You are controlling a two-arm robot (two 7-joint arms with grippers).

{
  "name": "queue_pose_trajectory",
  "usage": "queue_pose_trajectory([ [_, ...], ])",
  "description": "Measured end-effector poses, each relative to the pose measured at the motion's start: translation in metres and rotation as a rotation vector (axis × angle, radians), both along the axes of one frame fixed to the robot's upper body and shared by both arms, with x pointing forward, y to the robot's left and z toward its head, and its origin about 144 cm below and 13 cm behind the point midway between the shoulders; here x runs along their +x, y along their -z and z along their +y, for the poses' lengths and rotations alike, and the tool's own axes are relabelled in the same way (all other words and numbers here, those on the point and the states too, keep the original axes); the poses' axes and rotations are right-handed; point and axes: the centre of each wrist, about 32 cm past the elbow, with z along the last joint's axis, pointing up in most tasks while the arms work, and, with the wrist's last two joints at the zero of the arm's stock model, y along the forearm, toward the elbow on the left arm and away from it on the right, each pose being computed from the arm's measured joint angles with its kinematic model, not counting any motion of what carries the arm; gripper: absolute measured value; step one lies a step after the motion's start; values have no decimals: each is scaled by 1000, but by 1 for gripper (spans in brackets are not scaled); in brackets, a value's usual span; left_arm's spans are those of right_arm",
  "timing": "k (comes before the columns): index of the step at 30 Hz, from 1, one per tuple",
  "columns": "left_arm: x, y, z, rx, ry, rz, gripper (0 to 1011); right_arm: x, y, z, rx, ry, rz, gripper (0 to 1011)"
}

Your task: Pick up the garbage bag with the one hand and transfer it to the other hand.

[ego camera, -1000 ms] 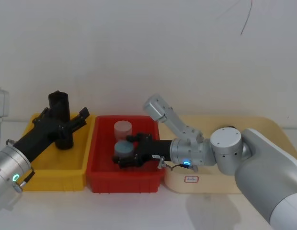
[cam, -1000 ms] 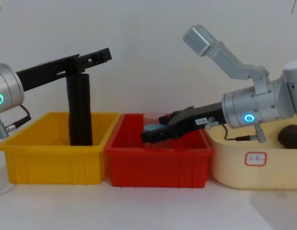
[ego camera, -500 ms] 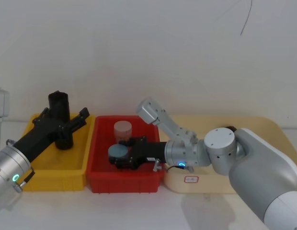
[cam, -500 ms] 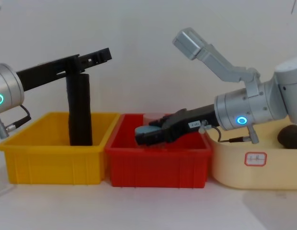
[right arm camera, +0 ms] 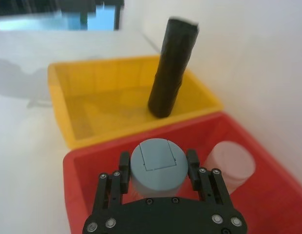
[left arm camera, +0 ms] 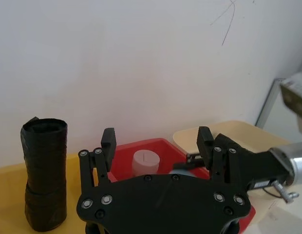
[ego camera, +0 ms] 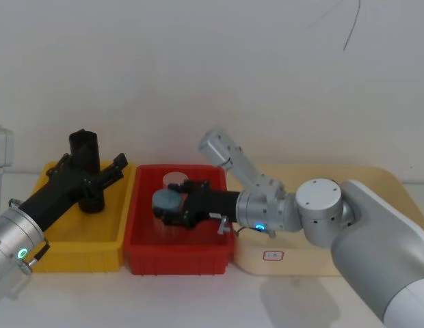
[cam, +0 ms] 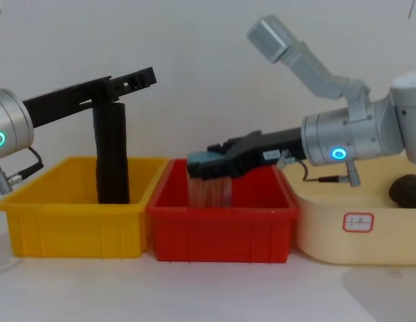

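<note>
The garbage bag (cam: 112, 151), a black roll of plastic, stands upright in the yellow bin (cam: 74, 231) at the left side of the table (cam: 208, 288). Its lower end rests on the floor of the bin and its top rises well above the rim.

The left end effector (left arm camera: 157, 140), on the arm with the green ring, reaches forward at the height of the top of the roll. Its two fingers are spread wide and there is nothing between them. In the left wrist view the roll stands to one side of the fingers, outside the gap. Whether a finger touches the roll I cannot tell.

The right end effector (right arm camera: 158, 163), on the arm with the blue ring, stretches over the red bin (cam: 221, 235), which stands in the middle, just beside the yellow bin. Its fingers are closed on the two sides of a blue-lidded jar (ego camera: 166, 200) and grip it by the lid. The jar hangs upright, with its clear body partly above the rim of the red bin. A second jar with a pale lid (right arm camera: 234, 163) stands on the floor of the red bin, beside the held jar.

To the right of the red bin is a cream tray (cam: 329, 228) with a dark rounded thing (cam: 406, 190) in it.
</note>
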Motion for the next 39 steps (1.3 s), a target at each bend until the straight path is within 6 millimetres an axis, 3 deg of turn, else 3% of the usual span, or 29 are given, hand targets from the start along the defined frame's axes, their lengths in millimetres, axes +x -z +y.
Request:
queue_pose_trajectory([
  [9, 0, 0, 0, 0, 0, 0, 1001, -9, -18, -11, 59, 35, -109, 681],
  [21, 0, 0, 0, 0, 0, 0, 1001, -36, -36, -48, 88, 158, -242, 681],
  [39, 0, 0, 0, 0, 0, 0, 1001, -89, -22, -112, 23, 403, -206, 681],
])
